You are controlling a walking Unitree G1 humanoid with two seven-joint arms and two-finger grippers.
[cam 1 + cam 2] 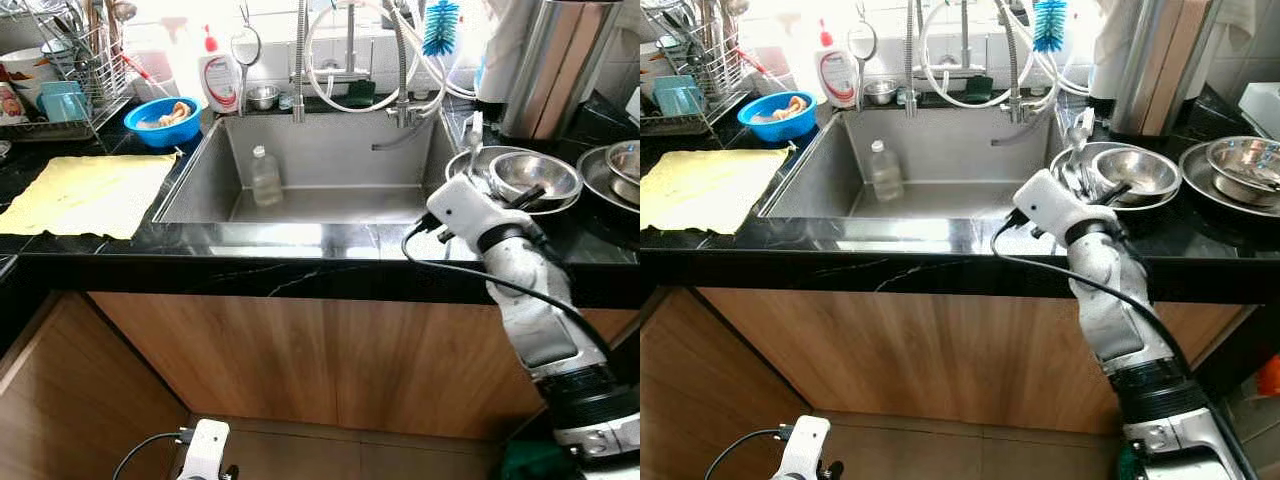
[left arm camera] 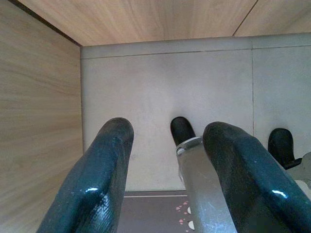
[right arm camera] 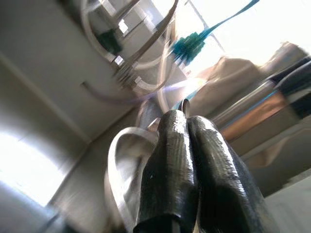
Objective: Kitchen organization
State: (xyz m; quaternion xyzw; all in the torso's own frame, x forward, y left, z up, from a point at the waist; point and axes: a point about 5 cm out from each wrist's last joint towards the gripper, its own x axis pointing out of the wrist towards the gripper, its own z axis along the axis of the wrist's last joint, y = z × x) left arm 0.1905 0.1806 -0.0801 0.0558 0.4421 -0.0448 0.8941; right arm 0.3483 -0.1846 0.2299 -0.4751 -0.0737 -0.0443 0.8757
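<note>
The white wrist block hides the right gripper (image 3: 187, 127) tip; fingers pressed together, grasping metal cutlery. Left gripper (image 2: 170, 160) hangs released.

head cameras down over sink (image 1: 320, 190)

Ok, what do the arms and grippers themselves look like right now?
The right arm is silver with a white wrist block, a black band, and a black cable looping along it. Both the right gripper and the left gripper have two long, glossy black, rounded fingers.
</note>
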